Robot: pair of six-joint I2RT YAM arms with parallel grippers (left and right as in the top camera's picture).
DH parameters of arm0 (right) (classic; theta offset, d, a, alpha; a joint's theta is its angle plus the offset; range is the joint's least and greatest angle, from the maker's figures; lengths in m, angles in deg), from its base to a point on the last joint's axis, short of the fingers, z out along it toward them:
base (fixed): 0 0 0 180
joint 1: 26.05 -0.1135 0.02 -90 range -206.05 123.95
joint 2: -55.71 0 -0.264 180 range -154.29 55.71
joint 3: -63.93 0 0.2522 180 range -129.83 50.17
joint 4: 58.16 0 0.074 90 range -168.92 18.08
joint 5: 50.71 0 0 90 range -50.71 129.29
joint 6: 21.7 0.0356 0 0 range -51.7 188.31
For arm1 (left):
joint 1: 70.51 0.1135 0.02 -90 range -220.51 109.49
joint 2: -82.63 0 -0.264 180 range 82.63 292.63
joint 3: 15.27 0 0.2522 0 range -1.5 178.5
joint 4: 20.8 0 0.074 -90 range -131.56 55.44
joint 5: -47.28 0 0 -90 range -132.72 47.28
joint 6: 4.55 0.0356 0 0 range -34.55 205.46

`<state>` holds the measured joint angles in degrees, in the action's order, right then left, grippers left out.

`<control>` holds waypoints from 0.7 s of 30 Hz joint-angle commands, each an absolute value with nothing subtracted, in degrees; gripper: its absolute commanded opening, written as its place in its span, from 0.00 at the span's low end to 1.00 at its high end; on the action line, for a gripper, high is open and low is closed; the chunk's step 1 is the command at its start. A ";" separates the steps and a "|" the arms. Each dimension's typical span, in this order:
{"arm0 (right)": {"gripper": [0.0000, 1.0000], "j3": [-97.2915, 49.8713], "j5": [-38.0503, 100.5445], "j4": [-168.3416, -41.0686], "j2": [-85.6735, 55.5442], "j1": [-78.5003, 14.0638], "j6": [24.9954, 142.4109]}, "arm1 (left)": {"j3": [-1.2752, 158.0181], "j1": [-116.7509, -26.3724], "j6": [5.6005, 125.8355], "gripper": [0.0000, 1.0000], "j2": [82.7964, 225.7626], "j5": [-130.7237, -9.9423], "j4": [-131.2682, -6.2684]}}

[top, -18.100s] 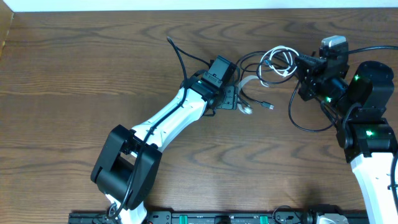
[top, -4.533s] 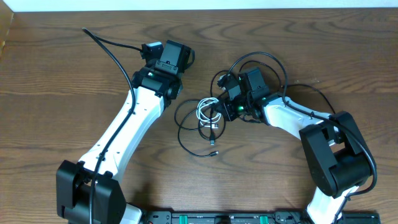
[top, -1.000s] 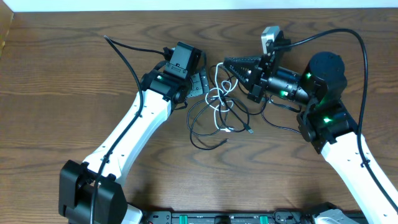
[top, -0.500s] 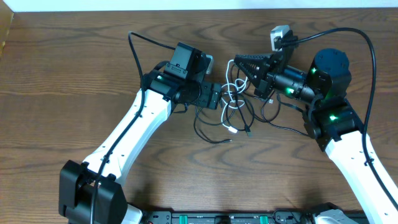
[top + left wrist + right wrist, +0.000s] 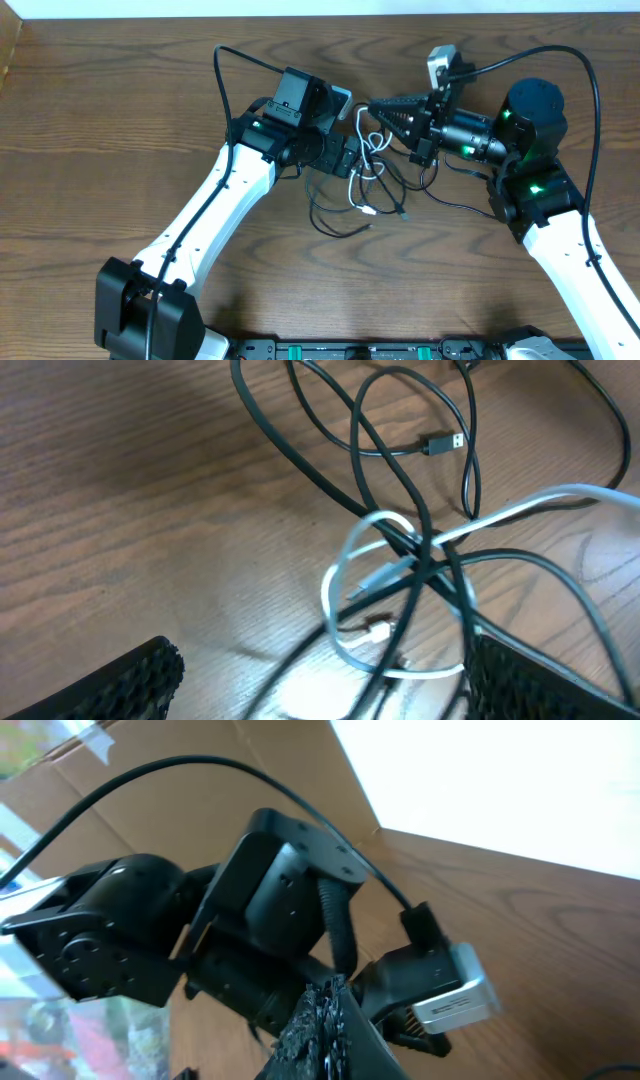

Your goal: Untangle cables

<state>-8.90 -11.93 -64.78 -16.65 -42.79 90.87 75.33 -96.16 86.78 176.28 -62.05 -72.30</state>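
Lying right between the wide-spread fingers of the left gripper (image 5: pixel 348 158): black cord (image 5: pixel 400 470) in big loops, thinner white cord (image 5: pixel 345 565) crossing through them. Hovering just past the tangle's far side, right gripper (image 5: pixel 374 106) pressing together by the white loop; pinching anything or not, impossible telling. Resting all on a brown wooden desk (image 5: pixel 120 150). Running bare well beyond the left gripper's outer side; pale wall closing the far edge, cardboard (image 5: pixel 230 780) standing behind.
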 commanded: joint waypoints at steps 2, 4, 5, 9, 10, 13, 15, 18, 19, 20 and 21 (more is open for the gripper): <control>0.01 -9.01 -15.43 -64.11 -16.19 -42.59 90.74 | 75.31 -96.10 87.56 0.91 176.96 -58.29 -72.01; 0.01 -9.01 -16.41 -63.67 -16.19 -42.59 90.76 | 75.31 -96.10 87.59 0.91 176.96 -57.61 -72.04; 0.01 -9.01 -16.96 -63.17 -16.19 -42.59 90.76 | 75.31 -96.10 87.59 0.91 176.96 -57.63 -72.04; 0.01 -9.01 -18.31 -61.26 -16.19 -42.61 90.85 | 75.31 -96.10 87.56 0.91 176.96 -57.66 -72.04; 0.01 -9.01 -18.36 -60.89 -16.19 -42.61 91.03 | 75.31 -96.10 87.54 0.91 176.96 -57.66 -72.04; 0.01 -9.01 -18.36 -60.91 -16.19 -42.59 91.05 | 75.31 -96.10 87.54 0.91 176.96 -57.66 -72.08; 0.01 -9.01 -18.31 -60.72 -16.19 -42.59 91.03 | 75.31 -96.10 87.56 0.91 176.96 -57.66 -72.23; 0.01 -9.01 -18.27 -60.13 -16.19 -42.59 90.98 | 75.31 -96.10 87.56 0.91 176.96 -57.66 -72.63; 0.01 -9.01 -18.25 -59.82 -16.19 -42.59 90.96 | 75.31 -96.10 87.56 0.91 176.96 -57.66 -72.80; 0.01 -9.01 -18.05 -59.60 -16.19 -42.59 90.96 | 75.31 -96.10 87.56 0.91 176.96 -57.66 -73.00; 0.01 -9.01 -17.90 -59.25 -16.19 -42.59 90.94 | 75.31 -96.10 87.56 0.91 176.96 -57.66 -73.35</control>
<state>-8.90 -17.72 -60.19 -16.65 -42.79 90.89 75.33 -96.16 87.00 176.28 -58.46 -72.56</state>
